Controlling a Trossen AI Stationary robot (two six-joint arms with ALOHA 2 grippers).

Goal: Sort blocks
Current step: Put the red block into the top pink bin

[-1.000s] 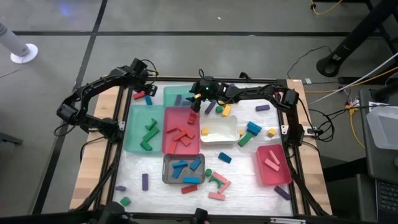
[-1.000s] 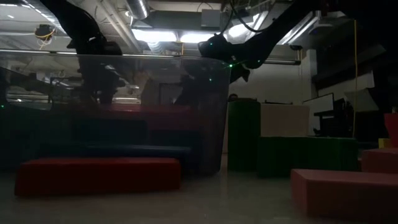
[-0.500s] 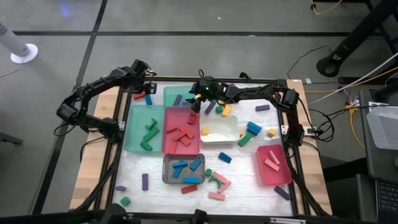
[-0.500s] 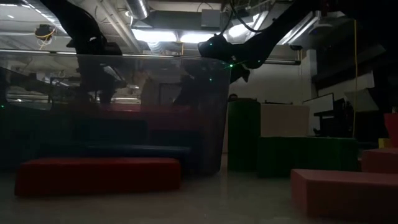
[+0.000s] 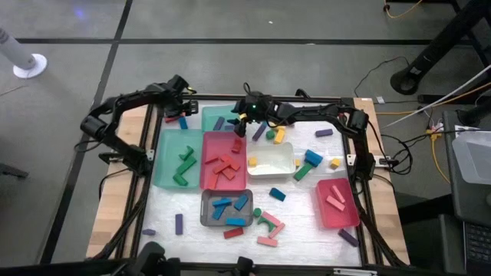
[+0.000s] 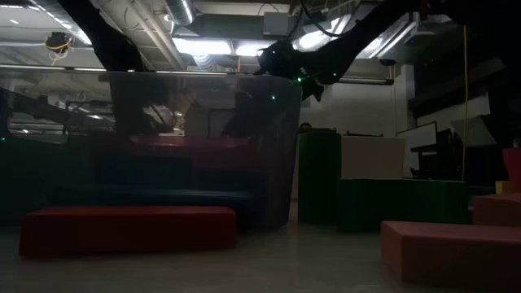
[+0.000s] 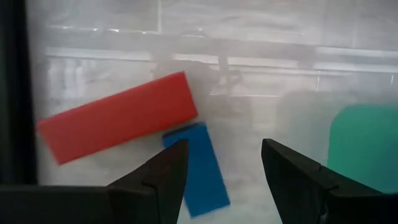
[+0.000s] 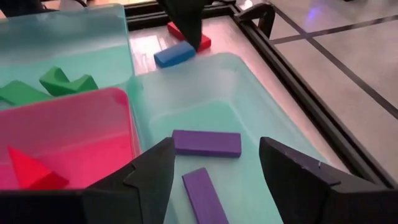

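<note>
Between the right gripper's (image 8: 214, 171) spread, empty fingers lie two purple bars (image 8: 207, 143) on the floor of a pale teal tray (image 8: 249, 93) at the table's far edge; the gripper hangs just above that tray, beside the red tray (image 8: 74, 124), which holds red pieces. Farther out, the left gripper (image 7: 224, 168), likewise half open and empty, hovers over a blue bar (image 7: 196, 168) that touches a red bar (image 7: 118, 124) on the bare table near the far left corner. Seen from above, the green tray (image 5: 165, 157) carries green pieces, the grey tray (image 5: 207, 207) blue ones, a second red tray (image 5: 337, 203) pink ones, and the white tray (image 5: 270, 159) a yellow one. Loose blocks (image 5: 311, 159) lie around the trays, many toward the near edge. Sorting appears roughly half done. The step in hand is probably the left arm's pick of the blue bar. To do it well, the fingers should straddle the bar's narrow width, squared to its long sides, and descend clear of the red bar so that it is not nudged or pinched along. The right arm should rise straight up, away from the tray wall, before travelling to a next block.
</note>
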